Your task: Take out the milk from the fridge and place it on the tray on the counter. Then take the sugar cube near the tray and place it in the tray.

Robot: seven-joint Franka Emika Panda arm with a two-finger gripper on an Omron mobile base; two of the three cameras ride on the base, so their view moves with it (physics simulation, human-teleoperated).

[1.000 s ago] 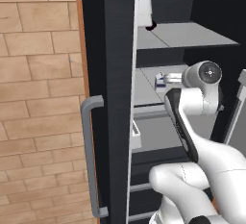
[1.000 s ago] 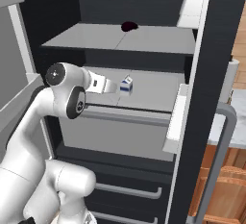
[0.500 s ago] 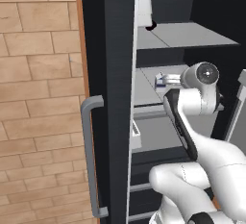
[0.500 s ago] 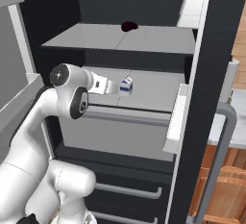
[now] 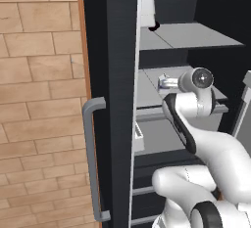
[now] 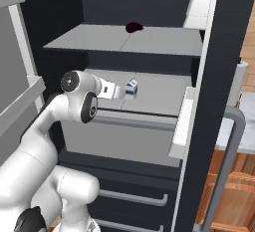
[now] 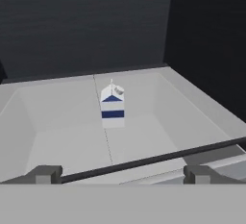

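Note:
The milk (image 7: 112,105), a small white carton with a blue patch, stands upright on a grey shelf inside the open black fridge (image 5: 117,100). In the right base view the milk (image 6: 131,88) sits just past my gripper (image 6: 121,91). The gripper (image 7: 122,174) is open, level with the shelf's front edge and a short way from the carton, with nothing between its fingertips (image 7: 45,174). The tray and the sugar cube are out of view. A pale strip of counter (image 6: 247,121) over brown cabinets shows past the fridge door.
A dark round thing (image 6: 133,27) lies on the upper shelf (image 6: 124,39). The top door bin is white, and a lower door bin (image 6: 182,121) juts out on the right. The grey bar handle (image 5: 93,163) and a brick wall (image 5: 39,75) are on the left.

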